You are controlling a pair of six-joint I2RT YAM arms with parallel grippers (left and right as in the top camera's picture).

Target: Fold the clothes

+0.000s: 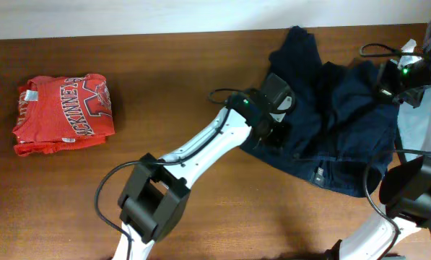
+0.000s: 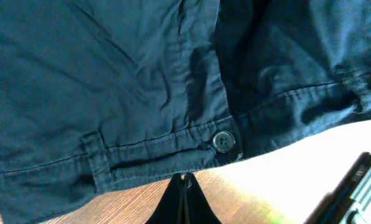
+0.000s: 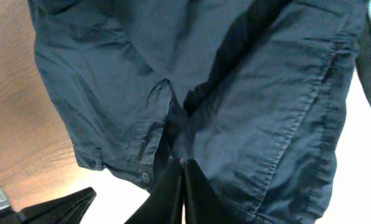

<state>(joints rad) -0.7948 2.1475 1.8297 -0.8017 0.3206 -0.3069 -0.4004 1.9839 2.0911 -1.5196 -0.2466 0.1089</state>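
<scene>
Left hand (image 2: pixel 184 198) and right hand (image 3: pixel 181 186) both clamped closed.

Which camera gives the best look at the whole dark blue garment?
The overhead view: the dark blue garment shows nearly whole, crumpled on the table. The left wrist view shows only its waistband and a button; the right wrist view, only creased fabric close up.

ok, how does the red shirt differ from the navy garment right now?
Colour: red shirt is red with white lettering; navy garment is plain dark blue.
Pose: red shirt is a folded bundle; navy garment lies crumpled and unfolded.
Size: navy garment covers more table than the red shirt.
Handling: left gripper and right gripper are shut on the navy garment; nothing touches the red shirt.
Shared: both soft clothes on the wooden table.
</scene>
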